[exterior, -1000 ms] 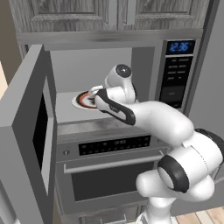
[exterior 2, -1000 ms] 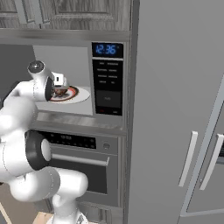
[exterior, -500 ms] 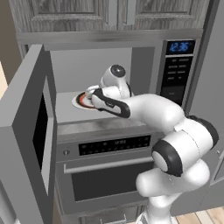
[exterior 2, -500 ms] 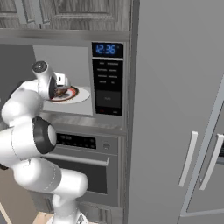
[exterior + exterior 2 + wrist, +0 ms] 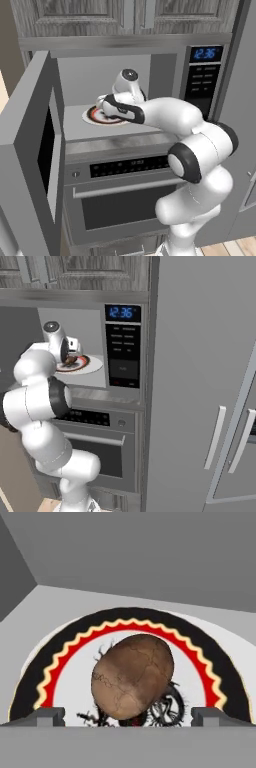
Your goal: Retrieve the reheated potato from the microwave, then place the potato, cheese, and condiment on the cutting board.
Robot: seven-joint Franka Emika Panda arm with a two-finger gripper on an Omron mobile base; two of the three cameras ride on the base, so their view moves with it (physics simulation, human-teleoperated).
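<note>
While your gripper (image 5: 128, 724) reaches inside the microwave (image 5: 200, 75), its jaws stand wide, holding nothing; you see the potato (image 5: 132, 676) between the fingertips (image 5: 47, 716), resting on the red-and-black patterned plate (image 5: 220, 662).

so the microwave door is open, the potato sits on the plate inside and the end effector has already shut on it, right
Not quite. The microwave door is open and the potato sits on the plate inside, but the end effector is open, not shut on it. The hand view shows its two fingertips standing wide apart, either side of the potato and clear of it.
</note>
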